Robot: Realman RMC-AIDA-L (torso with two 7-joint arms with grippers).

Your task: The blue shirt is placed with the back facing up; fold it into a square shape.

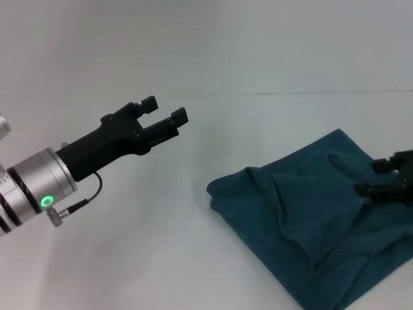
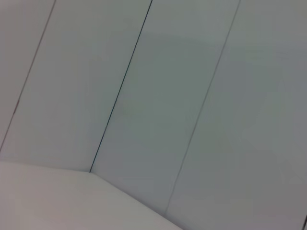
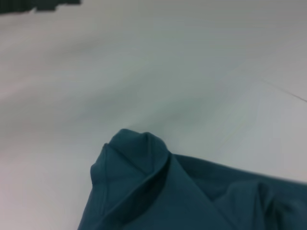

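Observation:
The blue shirt lies bunched and partly folded on the white table at the right, with thick creases and a rounded folded corner toward the middle. That corner fills the lower part of the right wrist view. My right gripper reaches in from the right edge, low over the shirt's right part, and its fingers stand apart with nothing between them. Far to the left, my left gripper is lifted above the table, well clear of the shirt. It is open and holds nothing.
The white table runs back to a pale wall, with a thin dark seam along the join. The left wrist view shows only wall panels and a strip of table.

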